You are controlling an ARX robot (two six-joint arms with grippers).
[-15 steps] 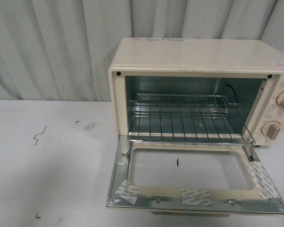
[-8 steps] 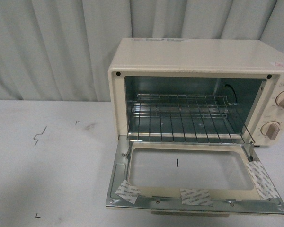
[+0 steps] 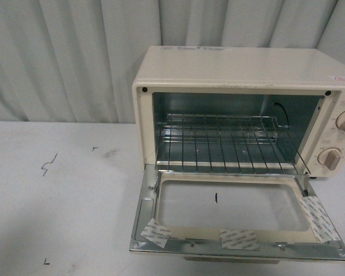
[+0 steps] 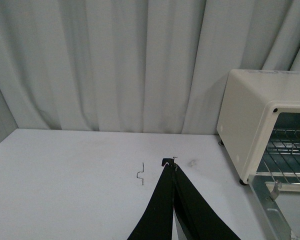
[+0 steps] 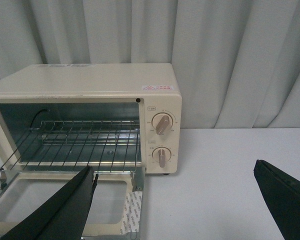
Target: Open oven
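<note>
The toaster oven point(image 3: 241, 69) sits at the counter's point(image 3: 57, 201) back right, door point(image 3: 230, 207) dropped flat. The job looks done, so both arms hang clear: left gripper point(image 4: 169, 163) pinched together, right gripper point(image 5: 175, 169) spread wide.

A white, flat-topped bench point(image 3: 57, 218) filled the lower half of the front view. Behind it, from 9 to 3 o'clock, hung a pale grey pleated fabric curtain point(image 3: 63, 57). At 9 o'clock the bench bore a black squiggle mark point(image 3: 48, 165); a faint grey smudge point(image 3: 110, 153) lay nearer centre, and a small black corner mark point(image 3: 46, 262) sat at 7 o'clock.
</note>
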